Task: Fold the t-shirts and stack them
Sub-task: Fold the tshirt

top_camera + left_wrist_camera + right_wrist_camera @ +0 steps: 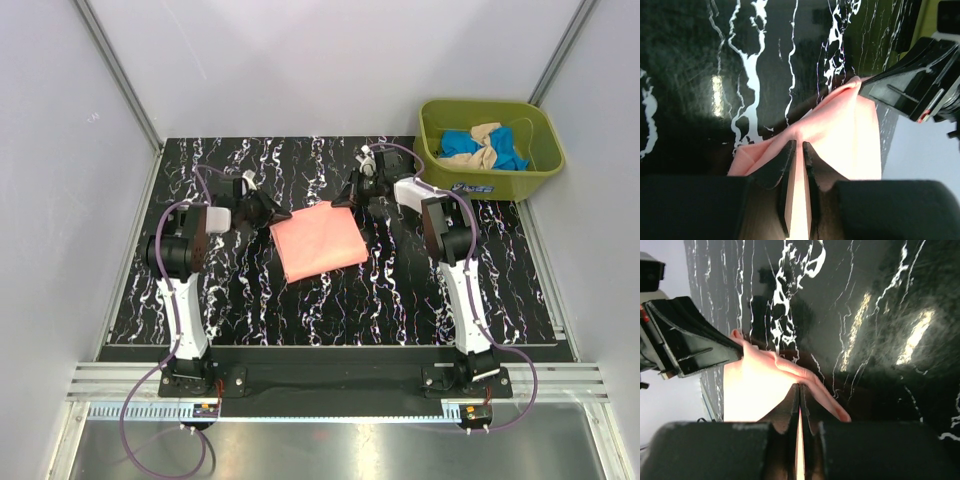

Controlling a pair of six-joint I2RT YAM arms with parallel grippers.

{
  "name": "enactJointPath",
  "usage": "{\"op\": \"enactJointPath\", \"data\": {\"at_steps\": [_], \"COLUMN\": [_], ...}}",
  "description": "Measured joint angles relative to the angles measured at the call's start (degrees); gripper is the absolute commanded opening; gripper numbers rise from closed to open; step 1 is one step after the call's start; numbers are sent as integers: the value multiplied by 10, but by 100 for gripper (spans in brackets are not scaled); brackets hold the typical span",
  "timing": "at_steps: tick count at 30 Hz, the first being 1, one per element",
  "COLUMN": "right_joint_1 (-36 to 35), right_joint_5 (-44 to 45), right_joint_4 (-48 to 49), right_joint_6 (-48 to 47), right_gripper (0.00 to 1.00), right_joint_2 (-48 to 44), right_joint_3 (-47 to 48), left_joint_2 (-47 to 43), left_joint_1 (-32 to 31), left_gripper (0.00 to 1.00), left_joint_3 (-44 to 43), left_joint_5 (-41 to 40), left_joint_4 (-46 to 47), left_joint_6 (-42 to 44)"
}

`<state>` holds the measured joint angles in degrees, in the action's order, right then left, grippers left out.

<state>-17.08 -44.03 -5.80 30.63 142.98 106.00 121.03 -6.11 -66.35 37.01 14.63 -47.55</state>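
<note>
The pink t-shirt (318, 240) is soft, light and floppy — the left gripper (799, 145) and right gripper (799, 386) each pinch a corner tight between their fingers, a good place to hold.

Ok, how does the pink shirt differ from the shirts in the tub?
The pink shirt lies folded square on the table; the blue shirt and beige shirt sit crumpled in the tub. The left tool and right tool pinch the pink shirt's far corners; nothing holds the tub's shirts. All are plain cloth.
</note>
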Motion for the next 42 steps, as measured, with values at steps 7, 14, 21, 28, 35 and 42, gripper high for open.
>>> {"op": "enactJointPath", "data": {"at_steps": [7,14,21,28,35,42], "right_joint_1": [0,1,5,6,13,18], "right_joint_5": [36,118,180,237,249,232], "right_joint_4": [-105,-252,-316,-353,-356,-346], "right_joint_6": [-37,-100,-150,-174,-181,-178], "right_gripper": [13,63,72,68,52,46], "right_joint_2": [10,-21,-102,-87,-68,-43], "right_joint_3": [64,108,97,102,101,105], "left_joint_2": [-3,-136,-205,-42,30,40], "left_joint_1": [-1,-17,-30,-35,-54,-71], "left_gripper": [42,61,71,58,50,47], "left_joint_3": [-79,-91,-80,-183,-238,-261], "left_joint_5": [-29,-72,-94,-114,-133,-169], "left_joint_4": [-129,-254,-280,-327,-336,-338], "left_joint_6": [85,146,181,208,209,207]}}
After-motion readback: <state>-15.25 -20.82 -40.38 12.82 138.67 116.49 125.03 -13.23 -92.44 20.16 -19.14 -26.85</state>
